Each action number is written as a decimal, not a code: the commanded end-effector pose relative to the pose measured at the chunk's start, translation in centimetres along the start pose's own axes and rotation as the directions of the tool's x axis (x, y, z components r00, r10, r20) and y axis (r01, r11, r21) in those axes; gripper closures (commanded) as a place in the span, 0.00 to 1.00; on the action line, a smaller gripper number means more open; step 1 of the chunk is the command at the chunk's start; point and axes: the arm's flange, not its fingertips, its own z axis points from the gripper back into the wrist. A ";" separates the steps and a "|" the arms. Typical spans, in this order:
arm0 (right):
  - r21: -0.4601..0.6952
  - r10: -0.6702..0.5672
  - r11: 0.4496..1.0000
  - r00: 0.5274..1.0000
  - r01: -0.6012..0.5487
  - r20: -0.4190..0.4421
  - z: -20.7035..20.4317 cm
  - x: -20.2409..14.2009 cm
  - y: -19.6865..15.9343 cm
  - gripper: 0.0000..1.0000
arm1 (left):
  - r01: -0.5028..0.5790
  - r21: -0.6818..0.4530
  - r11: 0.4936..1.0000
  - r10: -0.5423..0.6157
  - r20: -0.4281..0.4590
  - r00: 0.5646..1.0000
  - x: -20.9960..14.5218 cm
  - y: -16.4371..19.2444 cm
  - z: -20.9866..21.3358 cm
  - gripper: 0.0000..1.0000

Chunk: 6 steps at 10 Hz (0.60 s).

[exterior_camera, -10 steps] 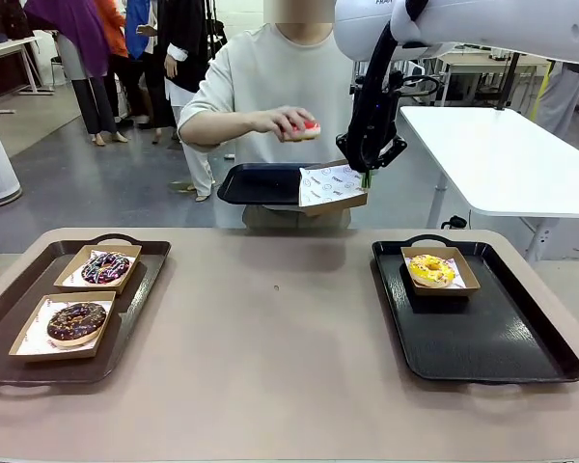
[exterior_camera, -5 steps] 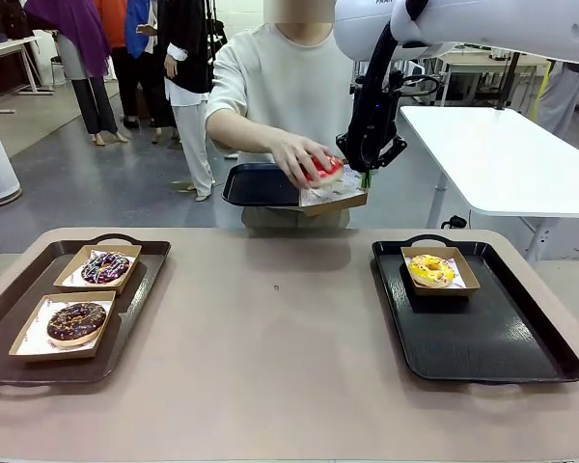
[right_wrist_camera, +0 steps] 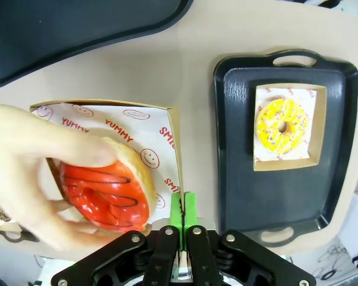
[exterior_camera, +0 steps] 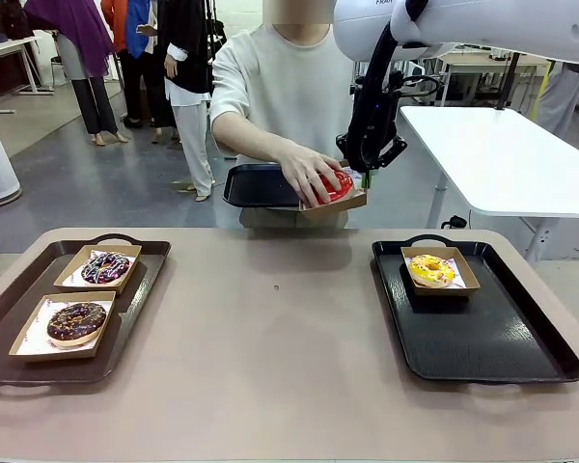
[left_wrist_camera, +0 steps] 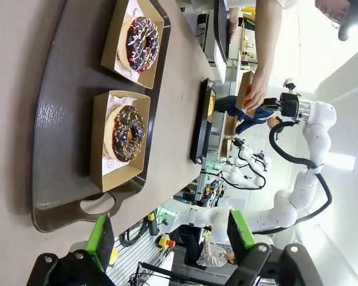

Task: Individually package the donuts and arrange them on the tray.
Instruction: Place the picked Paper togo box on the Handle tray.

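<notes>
Starting at the left of the counter (exterior_camera: 270,386), a brown tray (exterior_camera: 145,289) carries two cardboard boxes: the sprinkled donut (exterior_camera: 105,267) farther back, the chocolate-glazed donut (exterior_camera: 76,321) nearer. Left hand (left_wrist_camera: 167,238): fingers apart, empty, hovering beyond the tray's handle end. Right hand (exterior_camera: 365,176): fingers together, clamped on the edge of a paper-lined box (right_wrist_camera: 173,128) held above the counter. Liner print reads "YUMMY" and "SMI…", with smiley faces. The person's hand (exterior_camera: 307,172) sets the red-iced donut (right_wrist_camera: 107,193) into this box, just beside the green pads (right_wrist_camera: 190,205). Below and right of that hand, a black tray (exterior_camera: 502,357) holds the boxed yellow-iced donut (exterior_camera: 430,270).
</notes>
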 end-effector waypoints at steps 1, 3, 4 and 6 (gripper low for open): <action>0.001 -0.003 1.000 1.000 0.003 -0.002 -0.3 -0.6 -0.5 1.00 | 0.001 -0.001 1.000 -0.001 0.005 1.000 -0.1 -0.1 0.2 0.00; 0.001 -0.003 1.000 1.000 0.003 -0.002 -0.3 -0.6 -0.5 1.00 | 0.001 -0.001 1.000 -0.001 0.005 1.000 -0.1 -0.1 0.2 0.00; 0.001 -0.003 1.000 1.000 0.003 -0.002 -0.3 -0.6 -0.5 1.00 | 0.001 -0.001 1.000 -0.001 0.005 1.000 -0.1 -0.1 0.2 0.00; 0.000 0.000 1.000 1.000 0.000 0.000 0.0 0.0 0.0 0.99 | 0.001 -0.001 1.000 -0.001 0.005 1.000 -0.1 -0.1 0.2 0.00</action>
